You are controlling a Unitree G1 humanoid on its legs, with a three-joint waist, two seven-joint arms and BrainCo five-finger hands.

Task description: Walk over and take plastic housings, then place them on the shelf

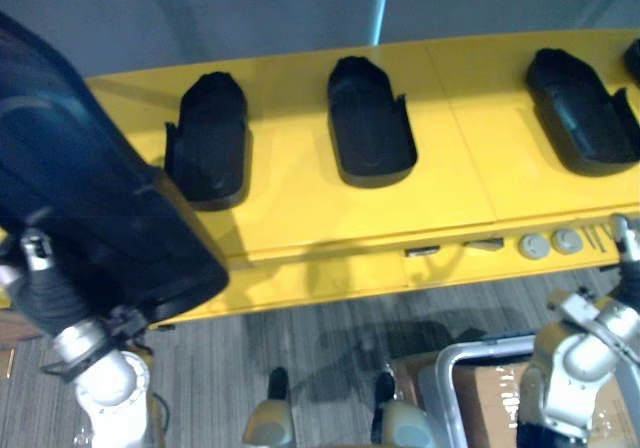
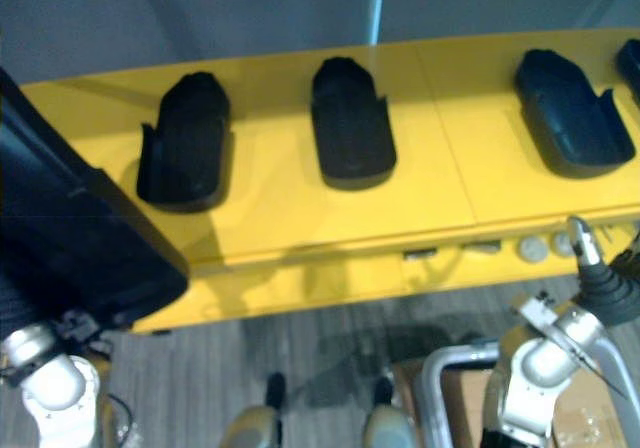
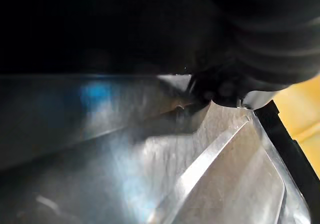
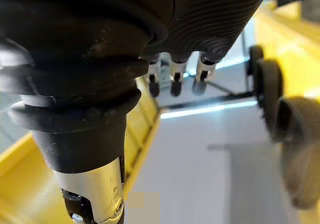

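Plastic housing [image 1: 80, 168] — at left hand [image 1: 38, 278]

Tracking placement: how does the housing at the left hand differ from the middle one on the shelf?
The carried housing hangs tilted over the left end of the yellow shelf, by the left hand; the middle housing lies flat on the shelf, hollow side up. Both are dark plastic.

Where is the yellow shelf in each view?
Left eye: the yellow shelf bands the middle, side to side.
Right eye: same band.
Left wrist: thin yellow strip at one edge.
Right wrist: yellow surface beside the right hand.
Landmark: grey round caps on its front ledge.
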